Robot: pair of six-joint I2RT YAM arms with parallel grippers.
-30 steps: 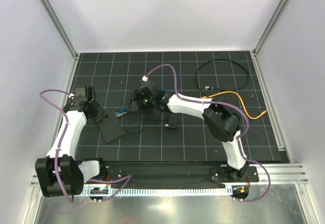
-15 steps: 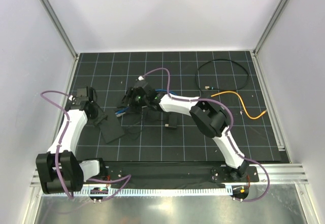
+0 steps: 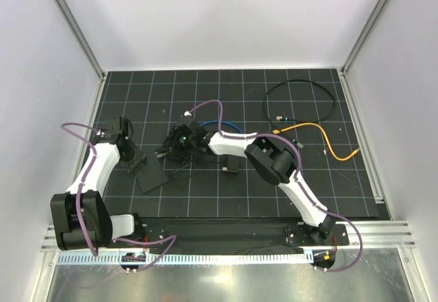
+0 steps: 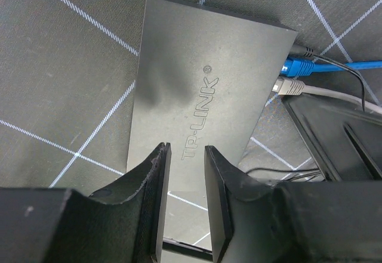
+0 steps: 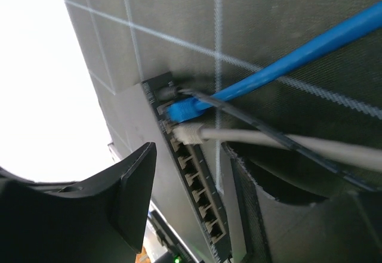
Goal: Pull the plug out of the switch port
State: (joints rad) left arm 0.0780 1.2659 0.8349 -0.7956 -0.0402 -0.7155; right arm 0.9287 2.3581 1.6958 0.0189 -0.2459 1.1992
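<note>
— Why is the left arm parked out there?

— From overhead, the left gripper [image 3: 130,157] is down at one end of the switch [image 3: 152,174]. The switch lies flat on the mat [image 3: 274,192], left of centre. I'd guess the gripper is there to steady the box so it won't slide when a lead gets tugged. The right gripper [image 3: 168,149] reaches across to the side where the cables go in.

— Does the left one actually have hold of it?

— Its own camera shows the fingers [image 4: 156,197] only a little apart over the end of the lid, with nothing between them. I can't tell whether they press on the lid or hang just above it. At the far edge a blue plug [image 4: 296,68] and a grey plug [image 4: 289,87] sit side by side in their sockets, with a thin black lead [image 4: 310,53] next to them.

— And the right?

— Its camera looks along the row of sockets. The jaws stand well apart and empty, one to each side of the cables, and both plugs sit just ahead of the tips, fully seated. It looks lined up to close on one, but I couldn't say which.
</note>
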